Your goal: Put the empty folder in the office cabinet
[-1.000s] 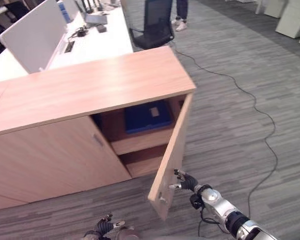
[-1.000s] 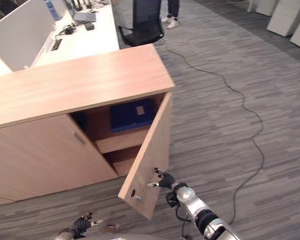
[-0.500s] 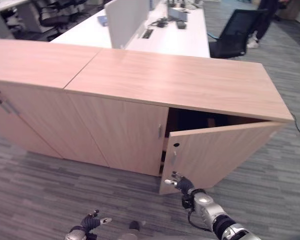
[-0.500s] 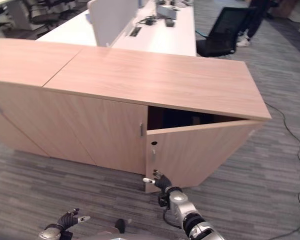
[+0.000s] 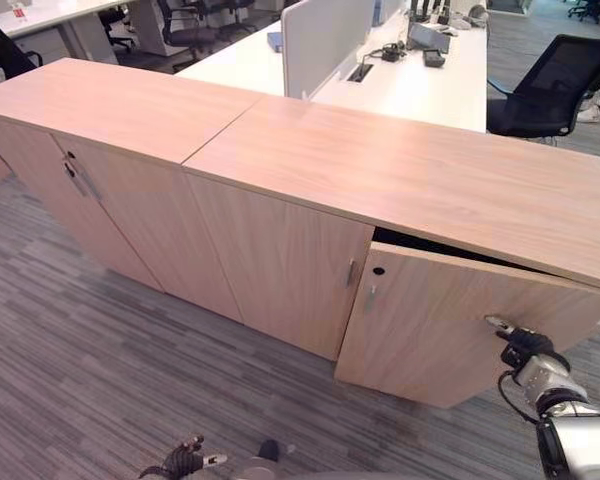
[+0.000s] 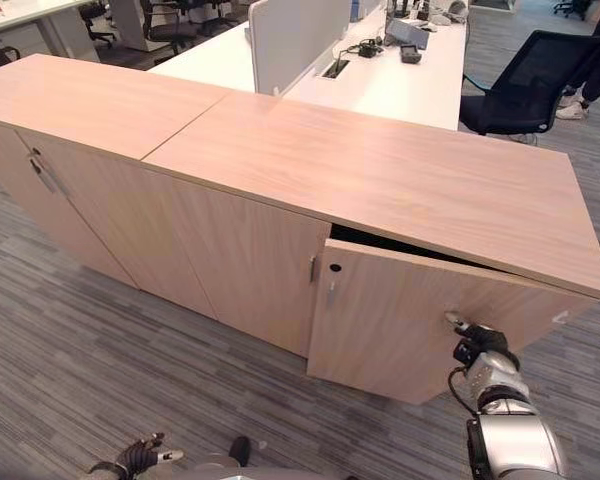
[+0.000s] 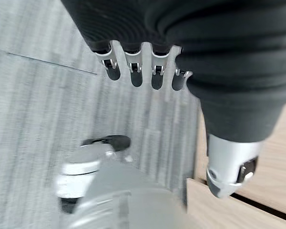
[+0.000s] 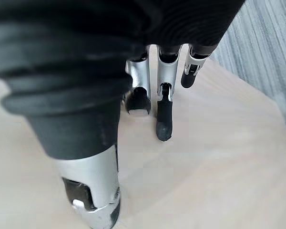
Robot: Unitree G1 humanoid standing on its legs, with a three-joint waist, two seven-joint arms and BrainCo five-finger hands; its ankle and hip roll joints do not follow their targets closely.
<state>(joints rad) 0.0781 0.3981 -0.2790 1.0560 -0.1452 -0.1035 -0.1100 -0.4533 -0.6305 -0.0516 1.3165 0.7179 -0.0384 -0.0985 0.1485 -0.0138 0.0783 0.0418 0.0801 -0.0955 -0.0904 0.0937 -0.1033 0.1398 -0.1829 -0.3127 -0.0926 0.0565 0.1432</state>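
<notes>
Two hands show low in the head views. The left hand point(image 5: 185, 461) hangs nearest, low over the grey carpet floor point(image 5: 100, 380), well apart from the cabinet; in its wrist view its fingers point(image 7: 136, 76) reach out loosely, slack, holding nothing and touching nothing.

Farther on, the right hand point(image 6: 473, 338) is up against the outer face of the cabinet door point(image 6: 410, 325), near the middle of the door. Its wrist view shows the fingers point(image 8: 164, 114) stretched out with dark tips laid on the pale wood, gripping nothing; the thumb point(image 8: 93, 191) stands apart from them.

The door is nearly closed, with a narrow dark gap along its top edge under the office cabinet point(image 5: 410, 180) top. A small round lock and a short metal handle point(image 6: 331, 293) sit by the door's left edge. What lies inside the compartment cannot be made out through the gap, so the folder's place cannot be told from here; neither hand carries it.

To the left, the other cabinet doors are shut. Behind the cabinet a white surface point(image 6: 380, 85) carries a grey divider panel point(image 6: 295, 30) and small dark devices at its far end. A black office chair point(image 6: 525, 85) stands at the surface's right edge, with a person's legs point(image 6: 588, 75) just beyond.
</notes>
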